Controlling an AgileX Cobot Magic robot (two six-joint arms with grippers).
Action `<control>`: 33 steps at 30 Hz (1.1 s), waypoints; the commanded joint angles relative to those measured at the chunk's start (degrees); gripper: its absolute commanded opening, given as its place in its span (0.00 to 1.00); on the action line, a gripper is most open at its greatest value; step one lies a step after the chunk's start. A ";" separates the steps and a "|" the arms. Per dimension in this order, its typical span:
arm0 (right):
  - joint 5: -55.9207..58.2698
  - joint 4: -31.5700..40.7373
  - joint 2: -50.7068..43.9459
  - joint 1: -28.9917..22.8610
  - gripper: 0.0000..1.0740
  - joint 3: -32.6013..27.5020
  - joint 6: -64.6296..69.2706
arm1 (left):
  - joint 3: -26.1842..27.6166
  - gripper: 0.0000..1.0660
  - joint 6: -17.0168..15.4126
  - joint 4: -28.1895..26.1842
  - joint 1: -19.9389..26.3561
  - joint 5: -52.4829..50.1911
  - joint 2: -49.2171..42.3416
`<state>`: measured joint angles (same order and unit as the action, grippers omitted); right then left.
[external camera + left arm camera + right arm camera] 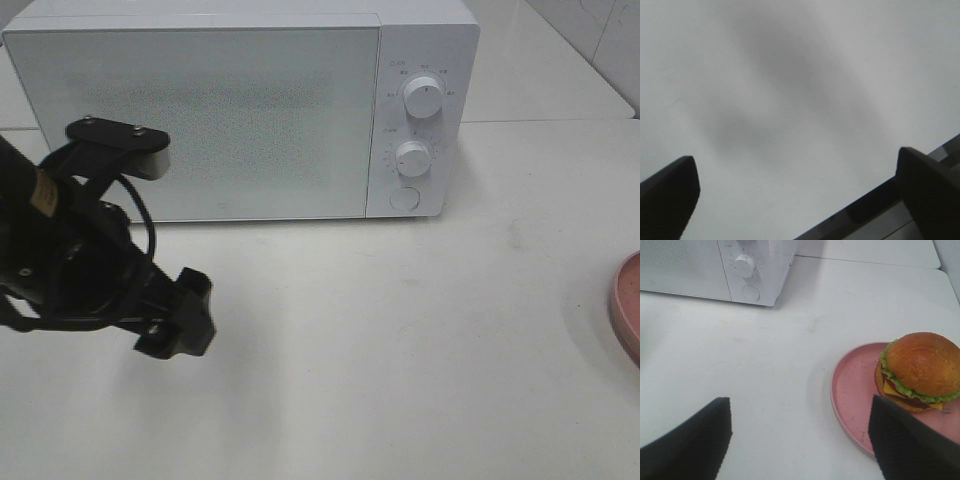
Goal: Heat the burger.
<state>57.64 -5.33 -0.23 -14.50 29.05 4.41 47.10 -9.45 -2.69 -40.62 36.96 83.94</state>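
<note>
The burger (pixel 920 369), with a golden-brown bun, lettuce, cheese and dark filling, sits on a pink plate (pixel 852 385) in the right wrist view. My right gripper (pixel 800 450) is open and empty, a short way from the plate, with one finger beside its rim. In the high view only the plate's edge (pixel 627 305) shows at the far right; the burger and the right gripper are out of view there. The white microwave (pixel 240 105) stands at the back with its door closed. My left gripper (pixel 183 318) is open and empty over the table in front of the microwave's left side (pixel 800 200).
The microwave has two round knobs (pixel 424 97) (pixel 412 157) and a round button (pixel 404 198) on its right panel; the lower knob and the button also show in the right wrist view (pixel 745 265). A dark strip (pixel 875 210) crosses a corner of the left wrist view. The table top (pixel 400 350) is white.
</note>
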 commanded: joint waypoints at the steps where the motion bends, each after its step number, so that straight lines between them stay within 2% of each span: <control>1: -0.74 0.00 -1.78 0.46 0.70 -0.29 -0.57 | -0.17 0.94 -7.45 9.11 0.46 10.20 -4.13; 2: -0.74 0.00 -1.78 0.46 0.70 -0.29 -0.57 | -0.17 0.94 -7.45 9.11 0.46 10.20 -4.13; 3: -0.74 0.00 -1.78 0.46 0.70 -0.29 -0.57 | -0.17 0.94 -7.33 9.11 1.55 11.92 -5.10; 4: -0.74 0.00 -1.78 0.46 0.70 -0.29 -0.57 | -0.17 0.94 -6.70 8.54 4.76 14.38 -7.05; 5: -0.74 0.00 -1.78 0.46 0.70 -0.29 -0.57 | -0.17 0.94 -6.70 8.54 4.76 14.38 -7.05; 6: -0.74 0.00 -1.78 0.46 0.70 -0.29 -0.57 | -0.17 0.94 -5.96 8.08 7.05 15.30 -8.14; 7: -0.74 0.00 -1.78 0.46 0.70 -0.29 -0.57 | -0.17 0.94 -3.78 7.05 12.32 16.62 -10.14; 8: -0.74 0.00 -1.78 0.46 0.70 -0.29 -0.57 | -0.17 0.94 -3.78 7.05 12.32 16.62 -10.14; 9: -0.74 0.00 -1.78 0.46 0.70 -0.29 -0.57 | -0.17 0.94 -2.41 6.59 15.13 17.30 -11.29; 10: -0.74 0.00 -1.78 0.46 0.70 -0.29 -0.57 | -0.17 0.94 0.46 5.21 20.40 18.74 -13.46; 11: -0.74 0.00 -1.78 0.46 0.70 -0.29 -0.57 | -0.17 0.94 0.46 5.21 20.40 18.74 -13.46; 12: -0.74 0.00 -1.78 0.46 0.70 -0.29 -0.57 | -0.17 0.94 2.69 3.78 25.32 20.51 -15.93; 13: -0.74 0.00 -1.78 0.46 0.70 -0.29 -0.57 | -0.17 0.94 3.61 3.21 27.39 21.37 -16.96; 14: -0.74 0.00 -1.78 0.46 0.70 -0.29 -0.57 | -0.17 0.94 3.61 3.21 27.39 21.37 -16.96; 15: -0.74 0.00 -1.78 0.46 0.70 -0.29 -0.57 | -0.17 0.94 5.67 2.01 31.91 23.66 -19.60; 16: -0.74 0.00 -1.78 0.46 0.70 -0.29 -0.57 | -0.17 0.94 5.67 2.01 31.91 23.66 -19.60; 18: -0.74 0.00 -1.78 0.46 0.70 -0.29 -0.57 | -0.17 0.94 7.39 0.97 36.84 27.39 -23.55; 22: -0.74 0.00 -1.78 0.46 0.70 -0.29 -0.57 | -0.40 0.94 8.48 0.92 40.39 31.28 -28.07; 24: -0.74 0.00 -1.78 0.46 0.70 -0.29 -0.57 | -1.83 0.94 9.80 0.86 42.91 34.15 -33.40; 33: -0.74 0.00 -1.78 0.46 0.70 -0.29 -0.57 | -9.45 0.94 9.91 1.09 43.72 34.32 -49.50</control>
<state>57.64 -5.33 -0.23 -14.50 29.05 4.41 38.39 0.29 -1.43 2.92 70.02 35.47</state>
